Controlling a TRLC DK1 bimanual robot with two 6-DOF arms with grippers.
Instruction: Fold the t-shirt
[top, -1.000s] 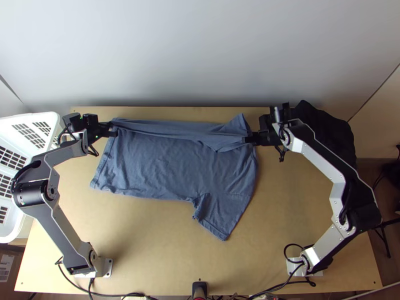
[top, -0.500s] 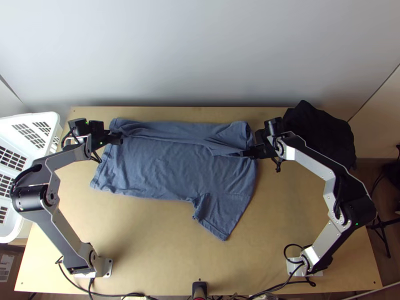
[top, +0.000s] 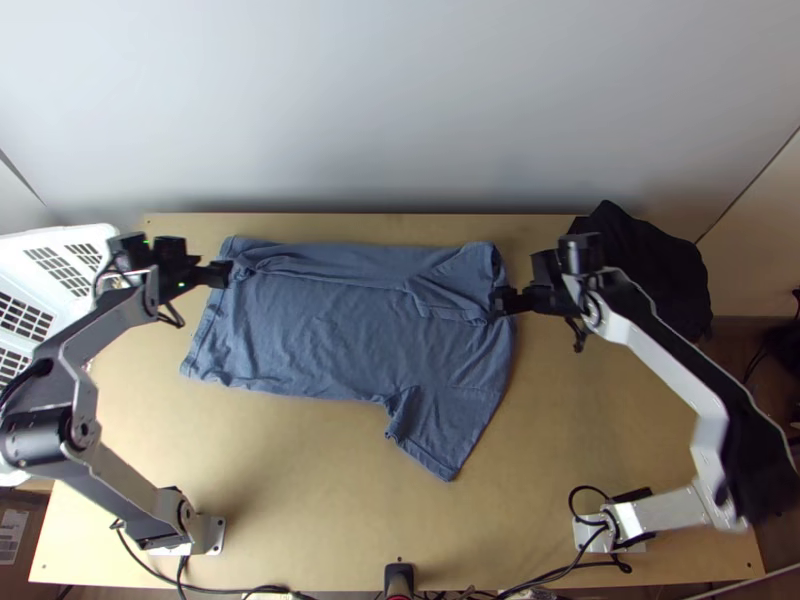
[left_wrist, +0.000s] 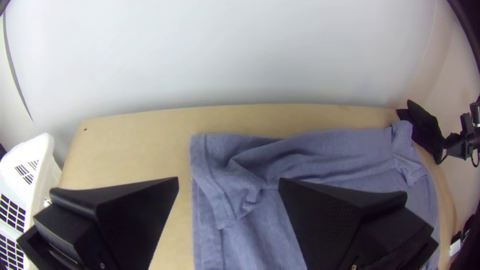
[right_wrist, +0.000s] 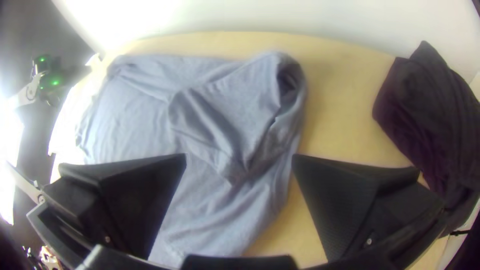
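A blue-grey t-shirt (top: 320, 335) lies on a light wooden table (top: 320, 490), its body mostly spread flat, hem to the left and one sleeve (top: 438, 435) reaching toward the near side. Along the far side, a strip of cloth (top: 350, 262) is turned over onto the body, creased and bunched at both ends. I judge this to be an early step, the first lengthwise fold, roughly laid and released. My left gripper (left_wrist: 228, 180) is wide open at the shirt's far left corner, with nothing grasped. My right gripper (right_wrist: 239, 157) is also wide open and empty, by the shirt's right side, close to a rumpled flap; I cannot tell whether either one brushes the cloth. The next move probably calls for both of my grippers to clear the far fold, then pinch the near side at hem and sleeve and bring it over toward the far side, without dragging the loose strip.
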